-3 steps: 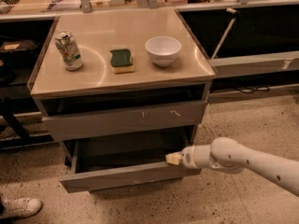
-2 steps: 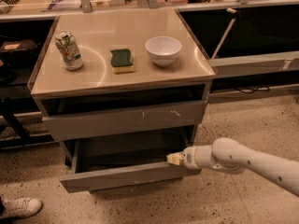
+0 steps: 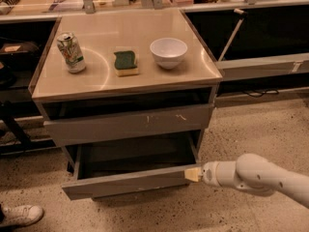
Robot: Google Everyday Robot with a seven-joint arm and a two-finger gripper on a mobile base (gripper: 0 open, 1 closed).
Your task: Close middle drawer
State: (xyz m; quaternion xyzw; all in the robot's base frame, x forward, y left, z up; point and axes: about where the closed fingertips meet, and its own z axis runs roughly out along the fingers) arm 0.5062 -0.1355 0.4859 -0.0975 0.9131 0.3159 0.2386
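Observation:
The middle drawer (image 3: 128, 181) is a wide, shallow grey drawer with a plain front. It stands pulled far out of the cabinet, with its grey inside showing. My gripper (image 3: 193, 174) is at the right end of the drawer's front, its tan tip touching or almost touching the front corner. The white arm reaches in from the lower right. The fingers look shut with nothing between them. Above it, the grey drawer front with small white scratch marks (image 3: 130, 123) stands slightly out.
On the cabinet top (image 3: 96, 83) stand a can (image 3: 71, 52), a green-and-yellow sponge (image 3: 126, 63) and a white bowl (image 3: 168, 52). Dark shelving is to the left and right. A shoe (image 3: 19, 215) is on the speckled floor at the lower left.
My gripper has shifted slightly right and down beside the drawer's right front corner. The drawer stands about as far open as before.

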